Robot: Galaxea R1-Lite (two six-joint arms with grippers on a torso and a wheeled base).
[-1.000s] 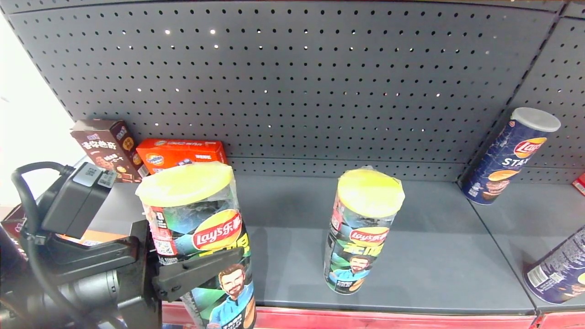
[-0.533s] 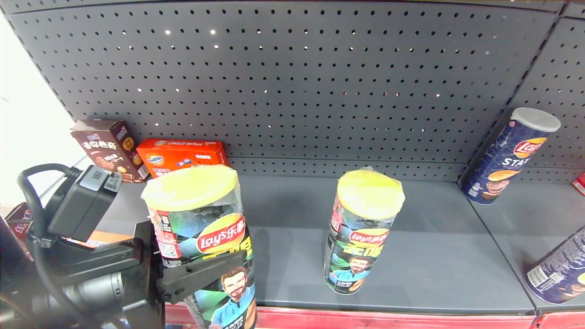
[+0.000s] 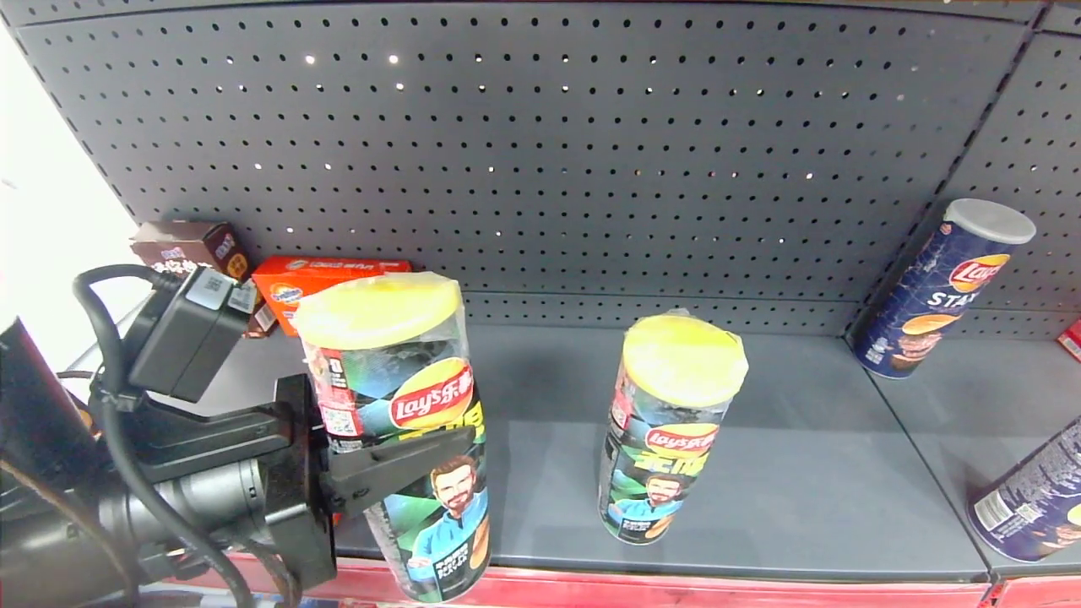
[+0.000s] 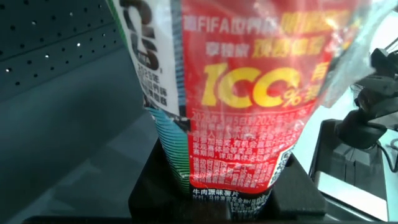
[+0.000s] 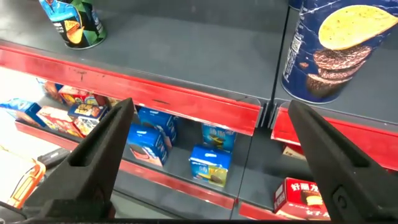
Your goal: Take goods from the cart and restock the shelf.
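Note:
My left gripper (image 3: 384, 460) is shut on a chips can (image 3: 397, 405) with a yellow lid and plastic wrap, held upright over the front left edge of the grey shelf (image 3: 802, 473). The left wrist view shows the can's red label (image 4: 242, 93) close up between the jaws. A second can of the same kind (image 3: 667, 426) stands on the shelf to the right, also seen in the right wrist view (image 5: 73, 22). My right gripper (image 5: 211, 168) is open, low in front of the shelf's red edge (image 5: 186, 93).
A brown box (image 3: 190, 241) and an orange box (image 3: 325, 274) sit at the back left. A blue can (image 3: 942, 287) stands near the pegboard at right; another blue can (image 3: 1026, 507) stands near the front right. Blue and red boxes (image 5: 211, 155) stand on the lower shelf.
My left gripper has carried the can to the right and farther in over the shelf, now hiding more of the two boxes. The standing can has not moved.

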